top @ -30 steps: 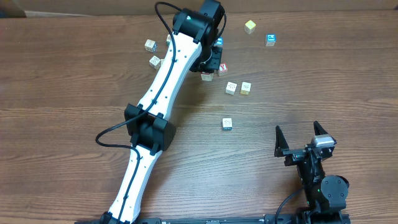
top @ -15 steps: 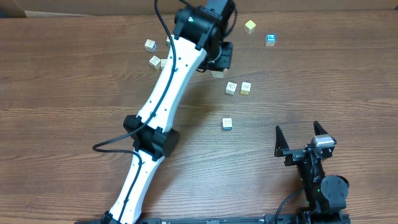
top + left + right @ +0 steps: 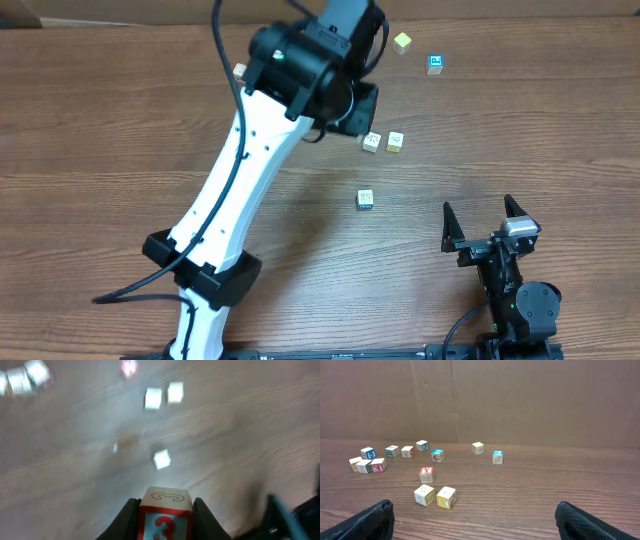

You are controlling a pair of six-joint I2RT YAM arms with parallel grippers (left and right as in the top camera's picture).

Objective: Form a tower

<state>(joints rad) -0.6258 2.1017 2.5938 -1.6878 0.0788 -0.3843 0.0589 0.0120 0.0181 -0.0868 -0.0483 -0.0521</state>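
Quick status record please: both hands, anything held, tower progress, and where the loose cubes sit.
left hand: shut on the red-3 cube, high above the table
right hand: open, empty, near right edge
tower: none clearly visible
pair of cubes: side by side, mid-table
lone cube: nearer, apart from the pair
yellow cube, blue cube: far side

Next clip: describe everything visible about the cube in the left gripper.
The cube looks wooden and pale. Its near face is red-framed with what looks like a red 3, and its top face is cream with a thin line drawing. It sits upright between the left gripper's dark fingers, which press its two sides; nothing else touches it. It hangs above the blurred table, clear of the loose cubes below. Overhead, the arm hides it.
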